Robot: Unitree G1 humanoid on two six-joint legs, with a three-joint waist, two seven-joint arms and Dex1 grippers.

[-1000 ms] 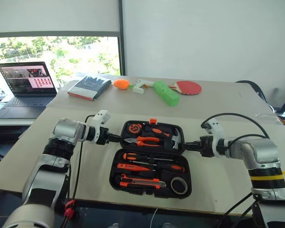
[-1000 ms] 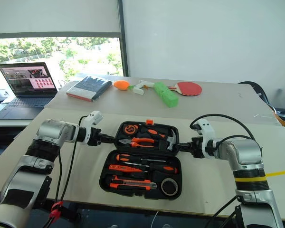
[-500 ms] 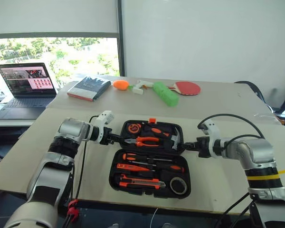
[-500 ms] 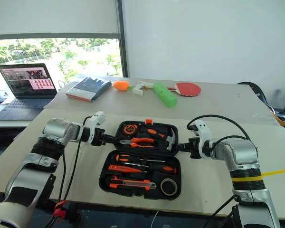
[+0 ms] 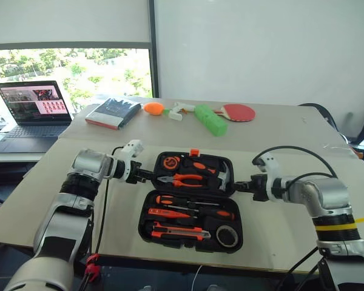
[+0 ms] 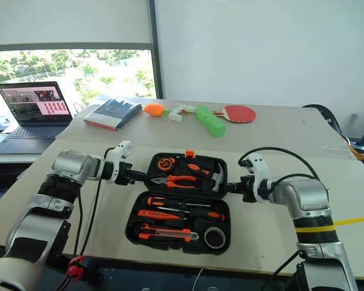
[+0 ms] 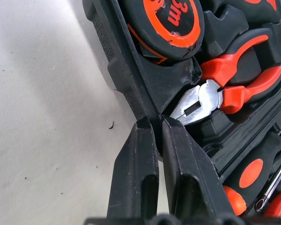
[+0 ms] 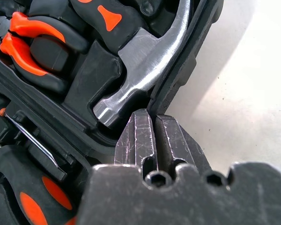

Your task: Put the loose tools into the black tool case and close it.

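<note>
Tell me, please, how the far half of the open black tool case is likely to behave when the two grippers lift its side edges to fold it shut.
The black tool case looks like rigid moulded plastic, so it should swing without flexing. That half carries pliers and a hammer, so probably heavy for its size. The left gripper and right gripper pinch only thin rim, so it may slip.

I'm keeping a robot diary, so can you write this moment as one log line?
case: open, tools inside | left fingers: pinching far half's left rim | right fingers: pinching its right rim | lid: not closed
</note>
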